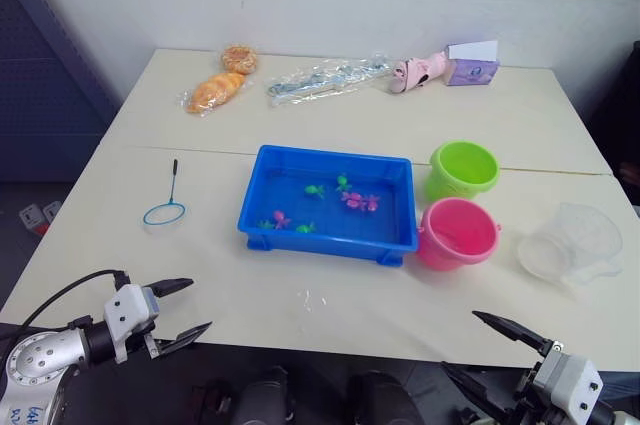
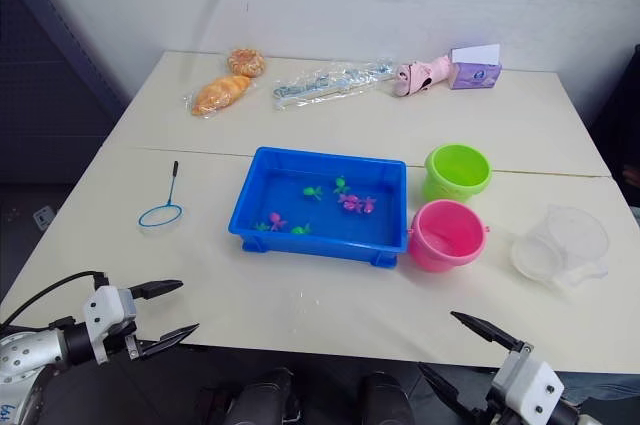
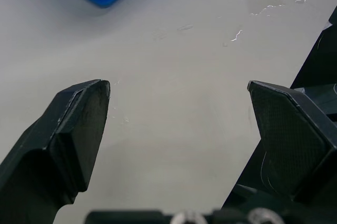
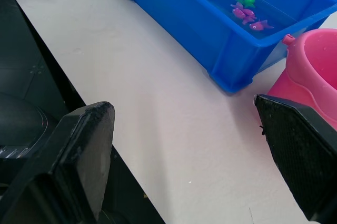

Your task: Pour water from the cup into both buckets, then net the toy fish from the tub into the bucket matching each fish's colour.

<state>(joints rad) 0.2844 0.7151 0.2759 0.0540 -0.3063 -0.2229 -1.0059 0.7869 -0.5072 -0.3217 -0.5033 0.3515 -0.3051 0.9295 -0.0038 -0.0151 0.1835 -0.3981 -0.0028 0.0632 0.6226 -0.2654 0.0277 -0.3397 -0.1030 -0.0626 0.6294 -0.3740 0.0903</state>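
Waiting low at the near edge of the surface (image 1: 300, 345), both pincers are wide open and hold nothing. The left pincer (image 1: 178, 307) hangs over the near left corner. The right pincer (image 1: 480, 345) sits at the near right edge.

To the right of the left pincer lies a small wet patch (image 1: 310, 298) on the surface. Farther ahead of it, and a little to its left side, is the net (image 1: 165, 207), lying flat and untouched. Nothing is in its hoop.

Ahead of both pincers, between them, sits the tub (image 1: 262, 195). It has water in it. The fish (image 1: 349, 198) are all in there, some green and some pink. None has been moved yet.

Ahead of the right pincer stands the pink bucket (image 1: 458, 233), just beside the tub's right end. The green bucket (image 1: 463, 168) stands right behind it, farther off. I cannot tell if either bucket has water in it.

The cup (image 1: 572, 243) rests to the right of the pink bucket, off to the right pincer's outer side. It stands upright and I see no water in it. So the pouring may be done, but I am not sure.

The big job is left: pick up the net, scoop each fish, and drop green ones in the green bucket and pink ones in the pink bucket.
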